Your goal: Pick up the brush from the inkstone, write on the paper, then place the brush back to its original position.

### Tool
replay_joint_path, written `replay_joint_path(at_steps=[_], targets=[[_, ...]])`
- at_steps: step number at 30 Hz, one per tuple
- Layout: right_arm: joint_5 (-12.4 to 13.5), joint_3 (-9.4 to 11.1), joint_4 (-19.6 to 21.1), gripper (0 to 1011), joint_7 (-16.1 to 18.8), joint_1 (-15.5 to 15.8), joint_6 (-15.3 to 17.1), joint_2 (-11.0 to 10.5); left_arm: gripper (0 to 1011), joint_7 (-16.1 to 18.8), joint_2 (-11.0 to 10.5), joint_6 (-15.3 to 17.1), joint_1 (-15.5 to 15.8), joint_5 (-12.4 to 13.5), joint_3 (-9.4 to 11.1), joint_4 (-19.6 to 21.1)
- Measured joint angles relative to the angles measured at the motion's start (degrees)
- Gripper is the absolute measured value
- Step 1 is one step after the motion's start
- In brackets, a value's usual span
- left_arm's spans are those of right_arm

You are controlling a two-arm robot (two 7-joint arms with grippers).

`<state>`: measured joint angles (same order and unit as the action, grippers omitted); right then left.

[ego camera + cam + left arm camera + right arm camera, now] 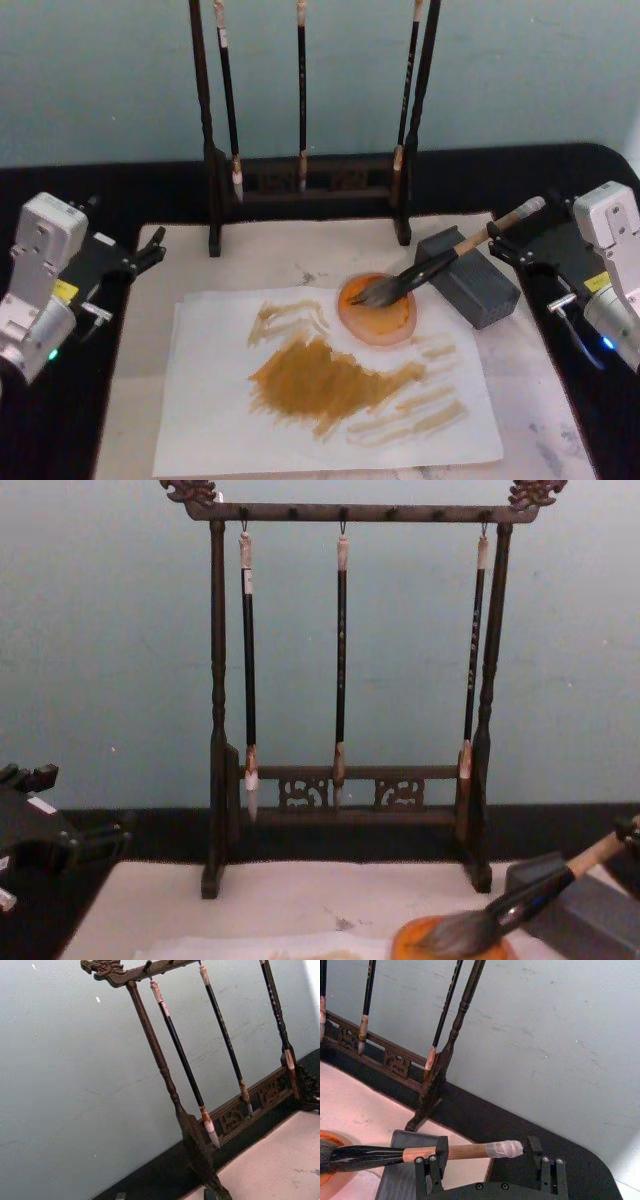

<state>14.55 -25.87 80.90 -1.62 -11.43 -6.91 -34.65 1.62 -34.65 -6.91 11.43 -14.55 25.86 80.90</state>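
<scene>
The brush (pixel 440 268) lies tilted, its handle resting on the grey inkstone (pixel 480 285) and its bristle tuft in a shallow orange dish (pixel 377 310). The paper (pixel 230 410) lies in front on the mat and carries broad brown strokes. My right gripper (pixel 487 1152) is open at the brush's whitish taped end (pixel 505 1149), with one finger (pixel 441 1152) beside the handle and the other (pixel 535 1149) just past the tip; the fingers do not press on the brush. My left gripper (pixel 150 250) is open and waits at the mat's left edge, well away from the brush.
A dark wooden brush stand (pixel 300 190) with three thin black-handled brushes (pixel 341 660) hanging from it rises at the back of the pale mat (pixel 530 400). The table is black, with a pale wall behind. Bare mat lies right of the paper.
</scene>
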Motion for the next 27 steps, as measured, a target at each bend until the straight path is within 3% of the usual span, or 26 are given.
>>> replay_joint_path(at_steps=[27], targets=[[0.0, 0.0, 0.0, 1000, 0.0, 0.0, 0.0, 0.0, 1010, 0.0, 0.0, 0.0, 0.0, 0.0, 0.0, 0.0]])
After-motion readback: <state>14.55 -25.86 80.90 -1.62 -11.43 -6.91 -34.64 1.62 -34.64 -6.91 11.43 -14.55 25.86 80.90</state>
